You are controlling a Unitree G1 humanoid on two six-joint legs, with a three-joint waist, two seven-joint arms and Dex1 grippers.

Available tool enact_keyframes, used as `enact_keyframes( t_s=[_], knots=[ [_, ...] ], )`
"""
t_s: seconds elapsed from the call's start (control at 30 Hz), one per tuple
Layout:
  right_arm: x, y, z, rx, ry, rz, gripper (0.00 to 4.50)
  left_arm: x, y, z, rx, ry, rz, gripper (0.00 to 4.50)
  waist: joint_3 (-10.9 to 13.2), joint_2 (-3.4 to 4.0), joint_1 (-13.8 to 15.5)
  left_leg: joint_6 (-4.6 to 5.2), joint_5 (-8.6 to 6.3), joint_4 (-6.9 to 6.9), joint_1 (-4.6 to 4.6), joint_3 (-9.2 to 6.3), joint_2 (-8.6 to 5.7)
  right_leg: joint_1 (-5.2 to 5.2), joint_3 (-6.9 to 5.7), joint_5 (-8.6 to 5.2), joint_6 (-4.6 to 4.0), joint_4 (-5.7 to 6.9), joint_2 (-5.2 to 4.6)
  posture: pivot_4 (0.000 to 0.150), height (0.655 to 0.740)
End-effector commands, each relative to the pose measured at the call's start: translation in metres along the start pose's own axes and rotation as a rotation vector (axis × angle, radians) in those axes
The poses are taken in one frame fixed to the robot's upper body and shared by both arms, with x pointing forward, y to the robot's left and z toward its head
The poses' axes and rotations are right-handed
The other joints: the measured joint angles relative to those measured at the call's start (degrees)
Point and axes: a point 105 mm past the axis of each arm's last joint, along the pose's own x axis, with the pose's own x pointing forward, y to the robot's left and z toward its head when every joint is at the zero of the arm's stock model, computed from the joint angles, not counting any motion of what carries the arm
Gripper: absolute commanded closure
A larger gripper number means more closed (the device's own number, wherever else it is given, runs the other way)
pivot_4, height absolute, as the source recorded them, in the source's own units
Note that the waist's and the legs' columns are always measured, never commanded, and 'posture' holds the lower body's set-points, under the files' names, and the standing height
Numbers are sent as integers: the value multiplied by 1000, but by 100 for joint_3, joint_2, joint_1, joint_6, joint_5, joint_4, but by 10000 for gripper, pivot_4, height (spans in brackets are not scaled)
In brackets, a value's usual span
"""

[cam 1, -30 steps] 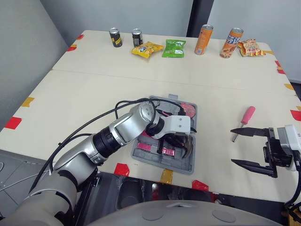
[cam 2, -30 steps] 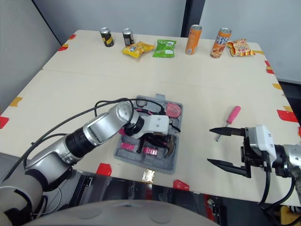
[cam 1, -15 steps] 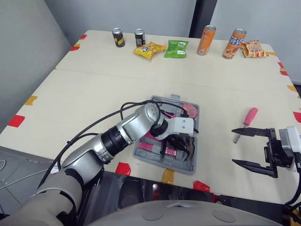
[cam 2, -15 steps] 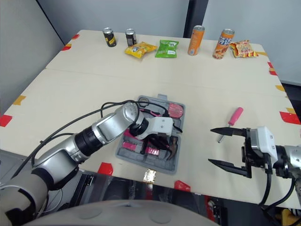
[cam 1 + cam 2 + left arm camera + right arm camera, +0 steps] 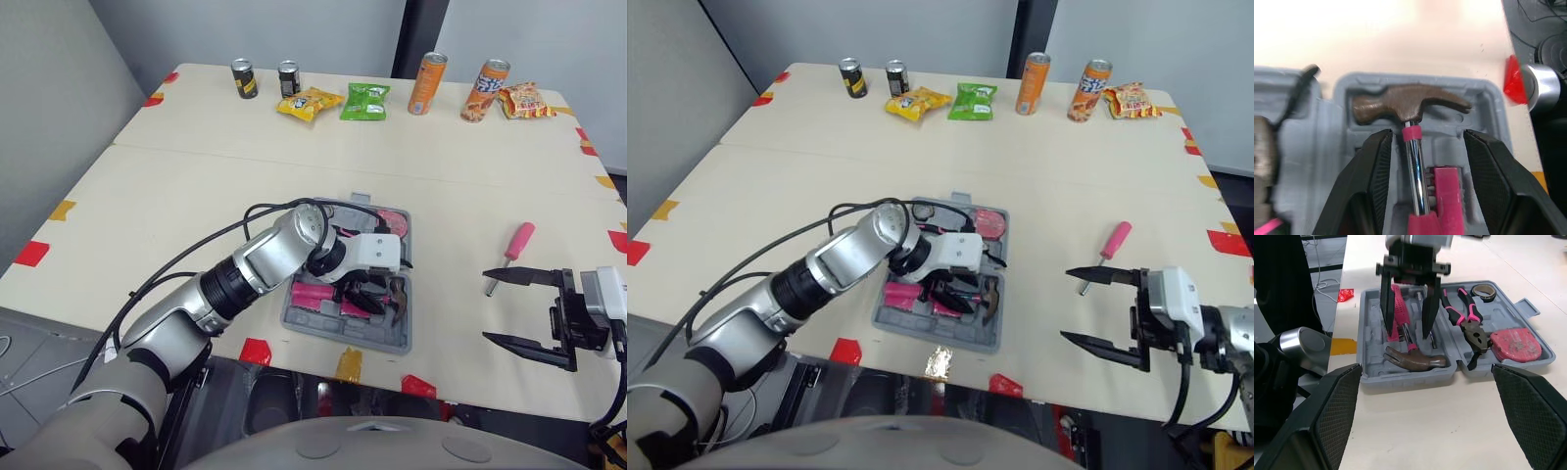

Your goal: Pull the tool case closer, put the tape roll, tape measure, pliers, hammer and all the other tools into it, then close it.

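Hammer (image 5: 1410, 103) lies in the near half of the opened tool case (image 5: 392, 338), the left hand (image 5: 1426, 142) spread wide astride its shaft. Pliers (image 5: 1471, 328), tape measure (image 5: 1515, 343) and tape roll (image 5: 1482, 291) sit in the far half. To the right, the right hand (image 5: 487, 306) hangs with its fingers apart; a pink screwdriver (image 5: 516, 241) lies on the worktop (image 5: 196, 196) just beyond.

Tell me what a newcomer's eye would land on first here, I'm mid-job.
The open grey plastic tool case near the front edge of the pale table stands out first. The left tool hangs open over it, fingers either side of the shaft of the brown-headed, pink-handled hammer lying in its slot. Next is the pink-handled screwdriver, out on the table to the case's right, just beyond the open right tool.
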Motion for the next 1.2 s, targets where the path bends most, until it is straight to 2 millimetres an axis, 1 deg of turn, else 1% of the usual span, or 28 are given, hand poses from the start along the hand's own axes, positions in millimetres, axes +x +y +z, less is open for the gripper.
enact_keyframes(
  t_s=[0.03, 0.13, 0.23, 0.3, 0.37, 0.47, 0.6, 0.7, 0.83, 0.87, 1.0, 1.2],
  knots=[
    [0, -1, 2, -17, -13, 1, 0, -12, 2, 17, 68, -52, 18, 20661, 0, 0, 5, 0, 0, 0, -1, 0, 0, 0, 0, 0, 0, 0, 0, 1500, 7400],
    [0, -1, 2, -19, -17, 1, 0, -20, 7, 18, 69, -110, 44, 20661, 0, 0, 15, 0, 0, 0, -1, 0, -1, 0, 0, 0, 0, 0, 2, 1500, 7400],
    [0, -2, 2, -21, -20, -1, 0, -24, 15, 6, 60, -128, 93, 20661, -1, 2, 9, 0, 0, 0, -1, 0, 0, 0, 0, 0, 0, 0, 2, 1500, 7400],
    [0, -2, 2, -22, -21, -2, 0, -27, 16, -4, 41, -139, 107, 20661, -2, 4, -1, 0, 0, 0, 0, 0, 0, 0, 0, 0, 0, 0, 2, 1500, 7400],
    [0, -2, 2, -22, -22, -2, 0, -28, 17, -10, 14, -141, 111, 20661, -3, 4, -1, 0, 0, 0, 0, -1, 0, -1, -1, 0, 1, 1, 2, 1500, 7400],
    [1, -2, 3, -22, -29, -5, 0, -28, 13, -16, 38, -242, 125, 20661, -3, 5, 0, 0, 0, 1, -2, -1, 0, -2, -2, 0, 1, 2, -1, 1500, 7400],
    [2, -2, 4, -23, -37, -14, 0, -28, 10, -22, 37, -332, 136, 20661, -4, 6, 5, 1, 0, 1, -4, -2, -1, -2, -5, 0, 1, 2, -3, 1500, 7400],
    [3, -2, 4, -22, -39, -17, 0, -27, 7, -29, 44, -385, 142, 28791, -4, 6, 2, 2, -1, 2, -3, -3, -1, -3, -4, 0, 1, 3, -5, 1500, 7400],
    [4, -3, 5, -23, -42, -18, 0, -26, 6, -39, 54, -401, 157, 42592, -4, 7, -20, 3, 0, 2, -2, -3, 0, -4, -4, 0, 1, 3, -6, 1500, 7400],
    [4, -3, 5, -24, -42, -18, 0, -26, 7, -43, 45, -399, 158, 44288, -4, 7, -31, 3, 0, 2, -2, -3, 0, -5, -4, 0, 1, 3, -11, 1500, 7400],
    [5, -5, 6, -28, -43, -19, 0, -25, 5, -57, 49, -363, 149, 44288, -5, 7, -62, 4, 0, 2, -2, -3, 3, -6, -4, 0, 1, 3, -16, 1500, 7400],
    [7, -6, 7, -31, -46, -21, 0, -29, 5, -66, 29, -314, 131, 44288, -5, 8, -86, 5, 0, 3, -1, -3, 7, -7, -4, -1, 0, 10, -16, 1500, 7400]
  ],
)
